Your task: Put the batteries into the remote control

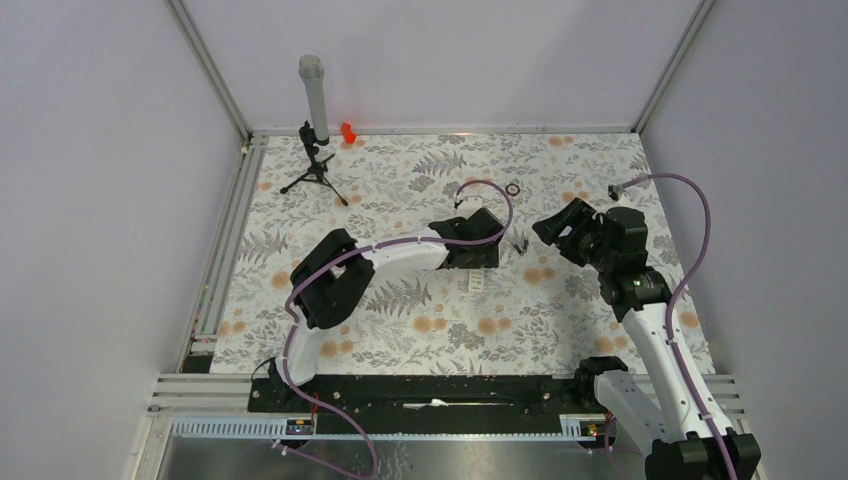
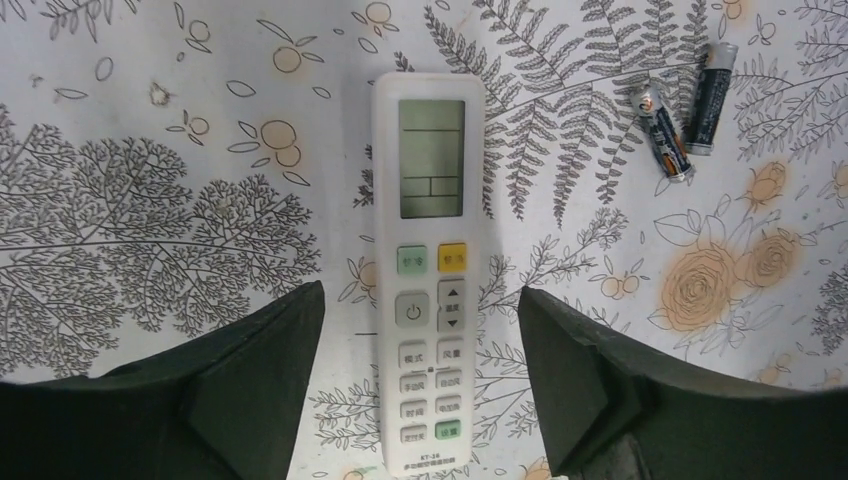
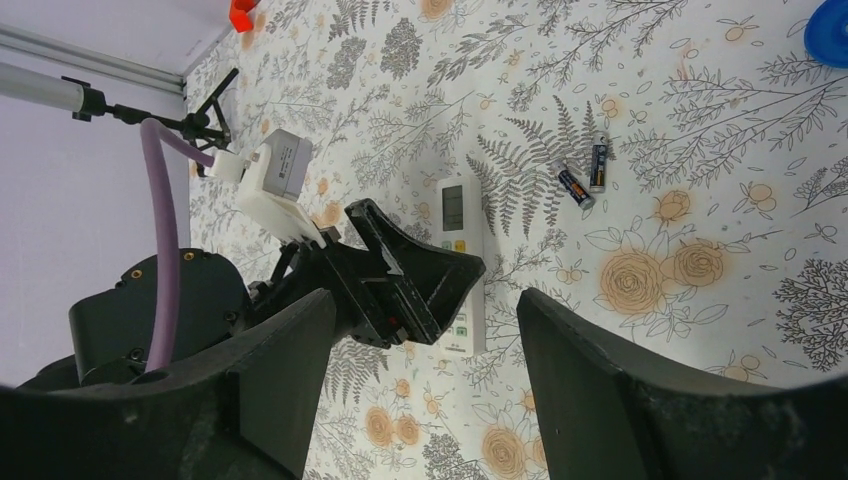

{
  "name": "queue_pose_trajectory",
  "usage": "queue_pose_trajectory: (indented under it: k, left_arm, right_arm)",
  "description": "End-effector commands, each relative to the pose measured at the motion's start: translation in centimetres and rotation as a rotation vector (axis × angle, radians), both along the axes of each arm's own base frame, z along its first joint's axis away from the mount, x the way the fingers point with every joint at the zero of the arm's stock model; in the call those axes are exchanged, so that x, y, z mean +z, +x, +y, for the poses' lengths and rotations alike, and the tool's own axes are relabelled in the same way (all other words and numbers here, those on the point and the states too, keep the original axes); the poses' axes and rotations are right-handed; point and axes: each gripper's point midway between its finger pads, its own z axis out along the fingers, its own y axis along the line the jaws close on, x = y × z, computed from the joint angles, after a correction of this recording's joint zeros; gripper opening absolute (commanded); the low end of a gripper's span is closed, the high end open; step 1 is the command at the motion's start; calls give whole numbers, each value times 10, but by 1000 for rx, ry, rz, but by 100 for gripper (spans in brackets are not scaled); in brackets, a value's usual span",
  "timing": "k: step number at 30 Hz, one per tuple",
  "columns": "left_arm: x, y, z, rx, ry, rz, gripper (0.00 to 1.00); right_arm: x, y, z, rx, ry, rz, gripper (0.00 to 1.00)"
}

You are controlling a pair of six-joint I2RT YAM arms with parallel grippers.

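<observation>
Between the left end effector's point(image 2: 418, 305) fingers point(image 2: 270, 350) sat the keypad end of the remote control point(image 2: 432, 160). The jaws were spread wide, with a gap showing on each side and no contact visible. The remote lay face up and flat on the tabletop point(image 2: 150, 200), display end pointing away from the wrist. The batteries point(image 2: 665, 135) lay loose on the floral cloth off the display end's right side in the left wrist view. They were just beside each other in a narrow V and apart from the remote. The right end effector point(image 3: 420, 300) was also spread, nothing between its fingers, held off the tabletop and facing the left arm's wrist. From above, the batteries sat between the two end effectors. Further out were a small dark ring point(image 1: 513, 188) beyond the left end effector, a tripod stand point(image 1: 315, 165) with a grey tube at the far left corner, a red piece point(image 1: 348, 131) next to it, and a blue object point(image 3: 830, 30) at the edge of the right wrist view.
</observation>
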Motion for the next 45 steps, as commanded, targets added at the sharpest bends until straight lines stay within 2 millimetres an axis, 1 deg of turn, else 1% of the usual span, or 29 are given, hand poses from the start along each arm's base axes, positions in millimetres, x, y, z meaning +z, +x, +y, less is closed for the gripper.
queue_pose_trajectory:
  k: [1, 3, 6, 11, 12, 16, 19, 21, 22, 23, 24, 26, 28, 29, 31, 33, 35, 37, 38, 39, 40, 43, 45]
  left_arm:
    - [7, 11, -5, 39, -9, -47, 73]
    - [-2, 9, -7, 32, -1, -30, 67]
    - [-12, 9, -7, 33, 16, -18, 65]
    - [-25, 10, -5, 39, 72, -19, 55]
    - [-26, 10, -5, 38, 77, -18, 51]
    - [-22, 12, -2, 40, 85, -31, 36]
    - [-8, 15, 0, 33, 85, -58, 25]
    - [8, 18, 1, 19, 62, -76, 20]
    - [13, 19, 1, 0, 41, -75, 19]
    - [27, 21, 1, -9, 6, -85, 19]
    - [35, 22, 4, -15, -20, -90, 17]
    - [54, 26, 10, -30, -78, -100, 16]
    - [71, 30, 20, -37, -135, -105, 15]
    - [79, 34, 28, -35, -168, -101, 14]
    - [100, 34, 37, -60, -258, -98, 13]
    - [124, 36, 46, -80, -349, -111, 13]
    - [146, 38, 57, -83, -432, -117, 13]
    - [170, 38, 64, -94, -528, -127, 13]
    - [184, 37, 67, -104, -579, -134, 13]
    - [196, 36, 69, -115, -628, -139, 13]
    - [207, 34, 70, -127, -674, -143, 13]
    - [246, 24, 72, -166, -802, -172, 13]
    - [265, 16, 73, -173, -872, -171, 13]
  right_arm:
    - [-4, -1, -7, -16, -33, -4, 75]
    - [-6, -3, -6, -16, -33, 2, 75]
    - [-6, -4, -7, -16, -34, 2, 75]
    - [-10, -6, -2, -9, 0, 18, 75]
    - [-11, -7, -2, -10, 6, 21, 75]
    - [-14, -9, -4, -20, 1, 27, 74]
    - [-14, -11, -7, -30, -12, 29, 74]
    - [-15, -13, -7, -31, -16, 33, 74]
    - [-15, -14, -7, -28, -15, 36, 74]
    - [-16, -14, -6, -24, -12, 39, 73]
    - [-17, -15, -4, -13, -4, 46, 73]
    - [-21, -16, 5, 38, 19, 63, 73]
    - [-22, -18, 18, 110, 58, 63, 73]
    - [-23, -19, 26, 150, 86, 59, 73]
    - [-18, -21, 42, 231, 158, 26, 75]
    - [2, -20, 60, 317, 262, -66, 77]
    - [23, -25, 79, 410, 402, -115, 76]
    - [43, -31, 96, 495, 509, -128, 78]
    - [51, -32, 104, 520, 531, -131, 80]
    - [64, -32, 112, 548, 532, -154, 82]
    - [73, -33, 122, 574, 518, -170, 85]
    - [91, -36, 151, 629, 483, -211, 92]
    - [102, -38, 166, 657, 531, -217, 95]
